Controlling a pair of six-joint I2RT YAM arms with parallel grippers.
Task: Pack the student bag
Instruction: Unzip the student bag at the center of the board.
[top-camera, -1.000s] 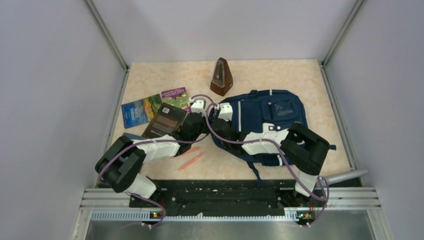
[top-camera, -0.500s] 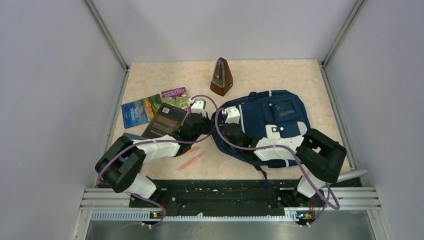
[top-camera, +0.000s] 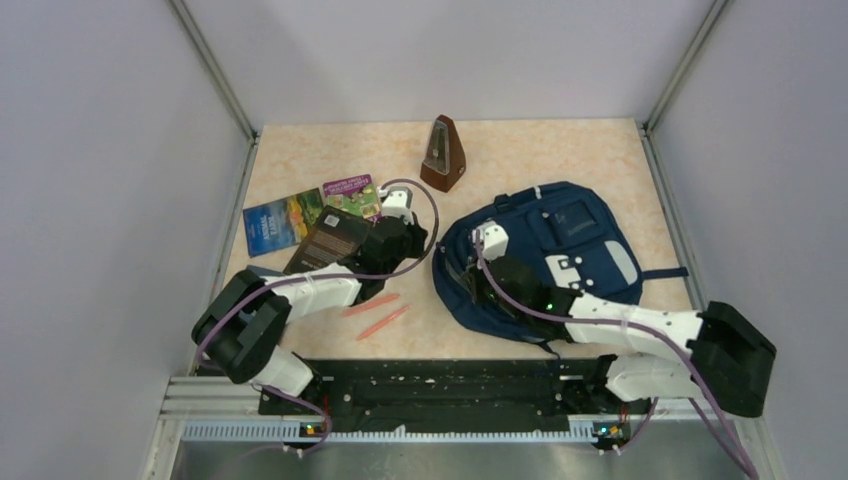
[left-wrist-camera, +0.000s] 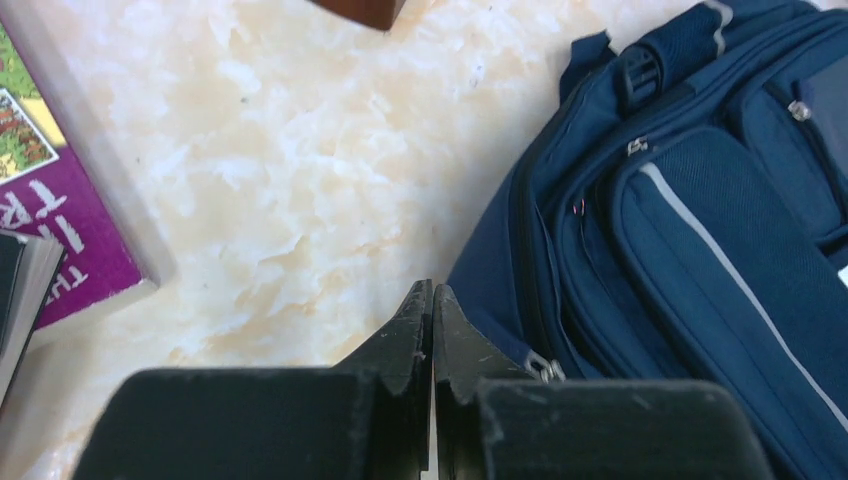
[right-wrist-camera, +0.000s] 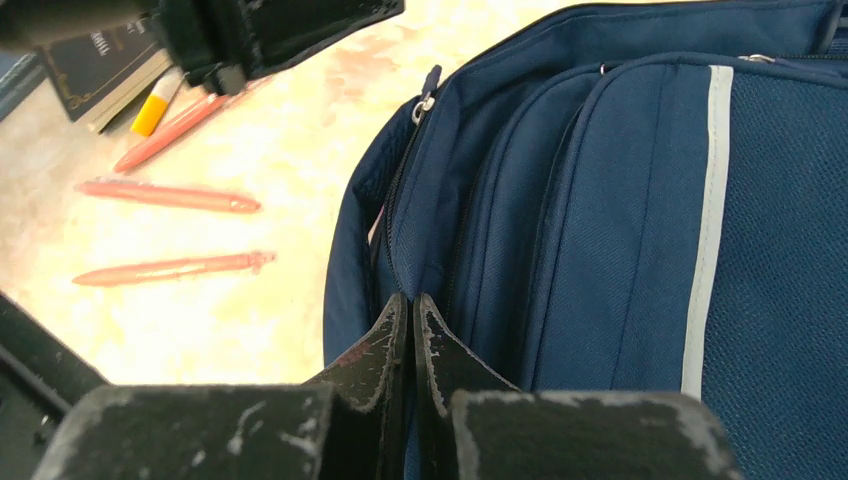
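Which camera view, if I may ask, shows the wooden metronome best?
The top external view: the metronome stands there whole and upright. The left wrist view catches only a brown corner at the frame's top; the right wrist view misses it.

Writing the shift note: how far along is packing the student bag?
Done: the bag is partly unzipped; the books and pens lie outside the student bag. In hand: the left hand and right hand, both shut, sit at the bag's zippered edge; the right one pinches it. Left: opening the bag fully, loading everything.
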